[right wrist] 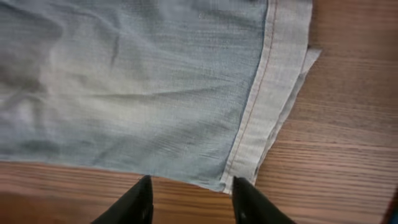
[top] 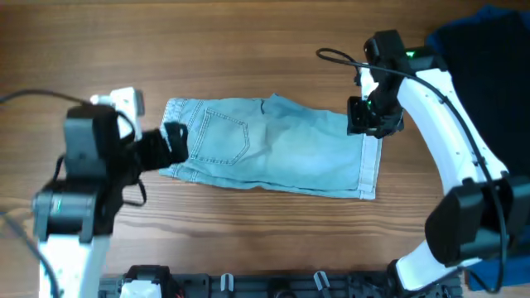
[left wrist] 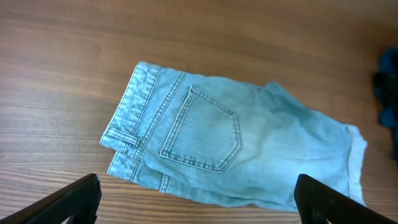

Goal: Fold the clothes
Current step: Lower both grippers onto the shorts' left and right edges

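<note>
Step in hand, by my read: pick up the leg-hem end w/ the right gripper (right wrist: pixel 193 194) so it can be carried over toward the waistband (left wrist: pixel 134 112) for a crosswise fold. To do it well: bite both layers at the hem (right wrist: pixel 267 106) corner, not just the top one (a lower layer peeks out past the stitched edge in the right wrist view). Go low enough to get under the cloth w/o scraping the counter (top: pixel 248 50), lift only a little, then keep the hem edge square to the long sides so the fold lands even. The left side prob. needs to pin or hold the waist end so the denim doesn't drag. Denim looks stiffish and should hold a crease OK. The shorts (top: pixel 273 145) lie flat mid-counter, already doubled lengthwise, back pocket (left wrist: pixel 205 130) up, waist toward the robot's left, hem toward its right. Right gripper is partly open at the near hem corner. Its fingers sit either side of the corner w/ bare wood showing between them, nothing clamped as far as I can see. Left gripper (top: pixel 174 142) is spread fully wide, empty, high above the waist end, fingertips flanking the shorts in its own view. Dark blue garment (top: pixel 489 41) lies well apart at the far right.
</note>
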